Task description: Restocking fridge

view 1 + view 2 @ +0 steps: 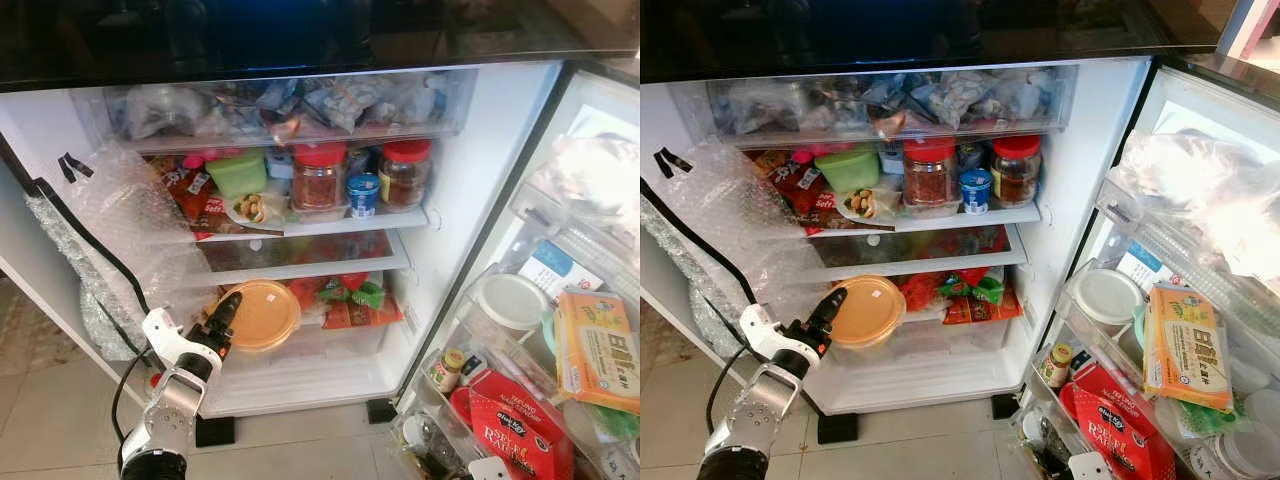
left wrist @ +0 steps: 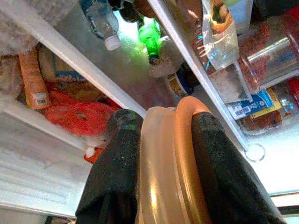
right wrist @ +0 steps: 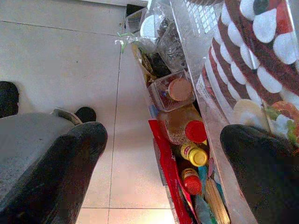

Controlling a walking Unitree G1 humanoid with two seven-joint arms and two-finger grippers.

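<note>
Restocking, partly done: fridge (image 1: pixel 470 180) door open, shelves already well filled. Left gripper (image 1: pixel 222 318) has its black fingers (image 2: pixel 117 177) pinched on the rim of a round tub (image 1: pixel 262 314), orange lid, smooth translucent plastic, held at the mouth of the lowest shelf, at seven o'clock from the red-capped glass jars (image 1: pixel 320 176); judged not yet set down. Right gripper (image 3: pixel 159 172) spread wide, holding nothing, above the door rack (image 3: pixel 205 112).
</note>
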